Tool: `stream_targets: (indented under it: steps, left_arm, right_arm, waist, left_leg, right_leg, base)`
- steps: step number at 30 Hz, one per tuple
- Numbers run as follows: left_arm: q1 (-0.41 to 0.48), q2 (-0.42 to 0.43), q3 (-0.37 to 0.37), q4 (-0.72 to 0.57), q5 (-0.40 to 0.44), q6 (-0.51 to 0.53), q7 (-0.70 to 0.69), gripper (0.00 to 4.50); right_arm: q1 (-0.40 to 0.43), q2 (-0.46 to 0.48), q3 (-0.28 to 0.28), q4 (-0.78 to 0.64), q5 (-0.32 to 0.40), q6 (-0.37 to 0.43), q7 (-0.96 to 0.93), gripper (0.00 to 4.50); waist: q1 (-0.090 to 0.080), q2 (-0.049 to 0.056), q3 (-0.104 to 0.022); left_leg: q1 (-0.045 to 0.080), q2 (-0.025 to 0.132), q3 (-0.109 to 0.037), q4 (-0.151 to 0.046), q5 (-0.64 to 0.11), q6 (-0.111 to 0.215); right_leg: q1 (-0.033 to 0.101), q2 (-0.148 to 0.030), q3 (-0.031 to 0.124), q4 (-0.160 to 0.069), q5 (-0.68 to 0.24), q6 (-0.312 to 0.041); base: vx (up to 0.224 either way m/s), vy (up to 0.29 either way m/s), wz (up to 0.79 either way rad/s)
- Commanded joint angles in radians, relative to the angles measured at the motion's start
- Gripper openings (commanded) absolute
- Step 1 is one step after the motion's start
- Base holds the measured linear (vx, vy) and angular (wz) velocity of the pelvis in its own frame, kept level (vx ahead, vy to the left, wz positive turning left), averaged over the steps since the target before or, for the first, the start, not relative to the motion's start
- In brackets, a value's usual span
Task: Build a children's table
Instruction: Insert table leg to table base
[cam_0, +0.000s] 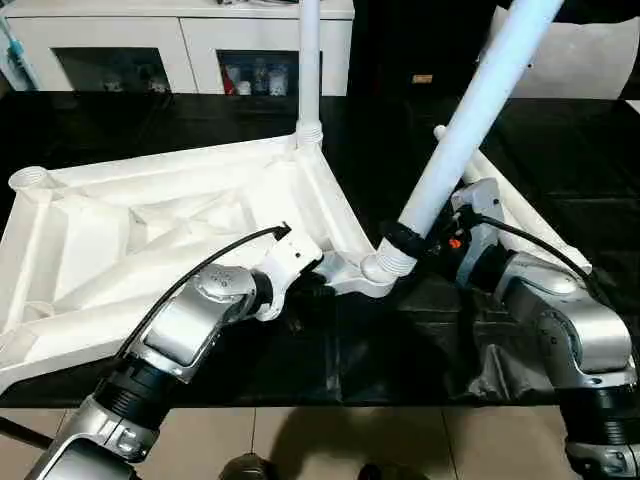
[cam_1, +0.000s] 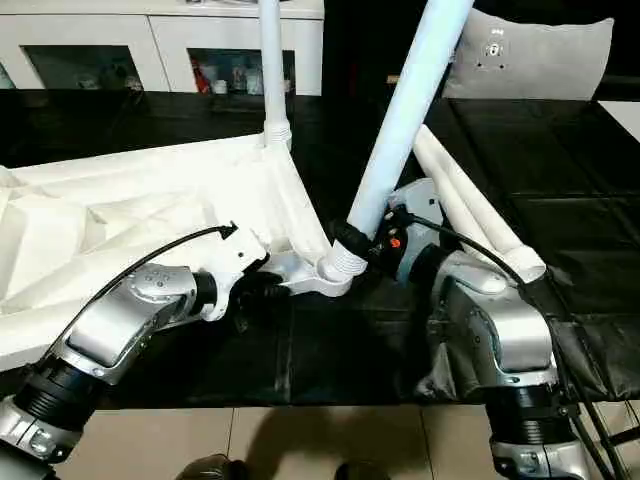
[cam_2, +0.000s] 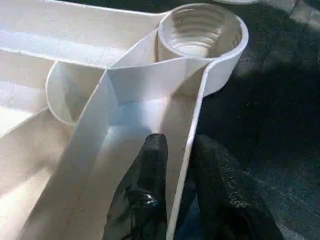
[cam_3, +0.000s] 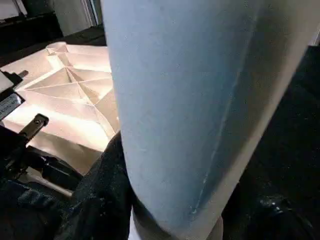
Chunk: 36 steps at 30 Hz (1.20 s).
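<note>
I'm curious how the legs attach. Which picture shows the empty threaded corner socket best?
The left wrist view: the socket sits close, open end up, its inner ridges plain. The left eye view shows a small empty socket at the tabletop's far-left corner, ridges faint.

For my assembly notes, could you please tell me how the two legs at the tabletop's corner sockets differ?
The far leg stands upright in its socket; the near leg leans steeply to the robot's right. The far leg stands free of both arms; the right pincer grips the near leg just above its threaded end. Both are white and round, but only the far leg is set in the upturned tabletop.
</note>
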Motion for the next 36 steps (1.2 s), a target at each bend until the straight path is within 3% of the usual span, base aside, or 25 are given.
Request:
stream_targets:
  steps: [1, 3, 4, 11, 18, 19, 21, 22, 24, 25, 30, 31, 33, 36]
  left_arm:
    - [-0.011, 0.013, -0.002, -0.024, 0.011, 0.012, -0.013, 0.63]
    - [-0.009, 0.017, -0.003, -0.026, 0.013, 0.011, -0.019, 0.52]
    - [-0.009, 0.022, -0.005, -0.026, 0.014, 0.006, -0.027, 0.41]
    - [-0.014, 0.041, -0.016, -0.016, 0.021, -0.01, -0.059, 0.12]
    - [-0.02, 0.078, -0.034, 0.02, 0.057, -0.128, -0.104, 0.0]
    - [-0.01, 0.108, -0.052, 0.039, 0.067, -0.296, -0.18, 0.0]
    - [-0.006, 0.118, -0.059, 0.044, 0.07, -0.352, -0.204, 0.0]
    - [-0.005, 0.133, -0.071, 0.063, 0.079, -0.407, -0.23, 0.0]
    - [-0.007, 0.137, -0.075, 0.074, 0.084, -0.418, -0.233, 0.0]
    - [-0.009, 0.136, -0.074, 0.089, 0.087, -0.421, -0.23, 0.0]
    - [-0.009, 0.125, -0.063, 0.109, 0.074, -0.434, -0.241, 0.0]
    - [-0.009, 0.119, -0.056, 0.119, 0.072, -0.43, -0.239, 0.0]
    - [-0.009, 0.118, -0.052, 0.123, 0.072, -0.419, -0.239, 0.0]
    - [-0.005, 0.114, -0.044, 0.129, 0.061, -0.369, -0.245, 0.0]
  right_arm:
    - [-0.016, -0.004, -0.001, -0.009, 0.001, -0.005, 0.006, 1.89]
    - [-0.012, -0.005, -0.001, -0.013, 0.002, -0.004, 0.007, 1.89]
    - [-0.008, -0.006, -0.001, -0.016, 0.003, -0.003, 0.007, 1.89]
    - [0.004, -0.009, 0.001, -0.025, 0.009, 0.003, 0.011, 1.89]
    - [-0.001, -0.009, 0.003, -0.02, 0.011, 0.0, 0.016, 1.89]
    - [-0.001, -0.008, 0.003, -0.02, 0.012, -0.003, 0.018, 1.89]
    - [-0.001, -0.007, 0.003, -0.02, 0.012, -0.004, 0.018, 1.89]
    - [0.003, -0.006, 0.004, -0.024, 0.012, -0.004, 0.019, 1.89]
    - [0.004, -0.006, 0.004, -0.026, 0.013, -0.004, 0.02, 1.89]
    - [0.008, -0.006, 0.005, -0.031, 0.014, -0.004, 0.02, 1.89]
    - [0.015, -0.007, 0.005, -0.041, 0.021, 0.0, 0.025, 1.89]
    - [0.015, -0.009, 0.007, -0.04, 0.021, 0.001, 0.028, 1.89]
    - [0.015, -0.01, 0.01, -0.038, 0.02, 0.001, 0.031, 1.89]
    - [0.002, -0.015, 0.018, -0.036, 0.024, 0.011, 0.043, 1.89]
  waist:
    - [0.0, -0.01, -0.068]
    - [-0.001, -0.01, -0.069]
    - [0.0, -0.003, -0.07]
    - [-0.006, -0.006, -0.07]
    - [-0.01, -0.006, -0.067]
    - [-0.007, -0.006, -0.066]
    - [-0.009, -0.004, -0.068]
    - [-0.006, 0.003, -0.067]
    - [-0.002, 0.002, -0.068]
    - [0.004, 0.013, -0.069]
    - [0.006, 0.004, -0.068]
    - [0.006, -0.002, -0.068]
    - [0.007, 0.001, -0.067]
    - [0.005, -0.004, -0.063]
  left_leg:
    - [0.007, 0.055, -0.02, -0.069, -0.076, 0.061]
    - [0.007, 0.055, -0.02, -0.069, -0.074, 0.059]
    - [0.007, 0.055, -0.021, -0.068, -0.069, 0.06]
    - [0.006, 0.055, -0.02, -0.069, -0.063, 0.065]
    - [0.008, 0.054, -0.02, -0.072, -0.093, 0.058]
    - [0.007, 0.053, -0.022, -0.072, -0.095, 0.059]
    - [0.009, 0.055, -0.021, -0.074, -0.098, 0.054]
    - [0.011, 0.057, -0.023, -0.074, -0.099, 0.05]
    - [0.015, 0.059, -0.02, -0.074, -0.104, 0.043]
    - [0.019, 0.061, -0.021, -0.074, -0.108, 0.037]
    - [0.012, 0.06, -0.022, -0.076, -0.106, 0.029]
    - [0.013, 0.06, -0.02, -0.076, -0.111, 0.03]
    - [0.012, 0.059, -0.02, -0.076, -0.115, 0.03]
    - [0.014, 0.061, -0.021, -0.079, -0.136, 0.025]
  right_leg:
    - [0.057, -0.091, 0.058, -0.077, -0.22, -0.157]
    - [0.059, -0.091, 0.059, -0.075, -0.212, -0.158]
    - [0.059, -0.091, 0.058, -0.073, -0.197, -0.161]
    - [0.061, -0.09, 0.058, -0.07, -0.145, -0.182]
    - [0.059, -0.091, 0.059, -0.079, -0.209, -0.166]
    - [0.059, -0.091, 0.058, -0.083, -0.221, -0.159]
    - [0.059, -0.091, 0.059, -0.079, -0.219, -0.152]
    - [0.055, -0.09, 0.059, -0.077, -0.203, -0.155]
    - [0.053, -0.09, 0.06, -0.075, -0.186, -0.162]
    - [0.05, -0.091, 0.061, -0.073, -0.175, -0.171]
    - [0.057, -0.094, 0.062, -0.067, -0.141, -0.187]
    - [0.058, -0.096, 0.062, -0.07, -0.153, -0.188]
    - [0.058, -0.096, 0.062, -0.071, -0.173, -0.185]
    - [0.055, -0.097, 0.063, -0.077, -0.243, -0.168]
  base:
    - [0.0, 0.0, 0.0]
    - [0.0, 0.0, 0.0]
    - [0.0, 0.0, 0.0]
    - [0.0, 0.0, 0.0]
    - [0.0, 0.0, 0.0]
    - [0.0, 0.0, 0.0]
    - [0.0, 0.0, 0.0]
    - [0.0, 0.0, 0.0]
    - [0.0, 0.0, 0.0]
    - [0.0, 0.0, 0.0]
    - [0.0, 0.0, 0.0]
    - [0.0, 0.0, 0.0]
    - [0.0, 0.0, 0.0]
    - [0.0, 0.0, 0.0]
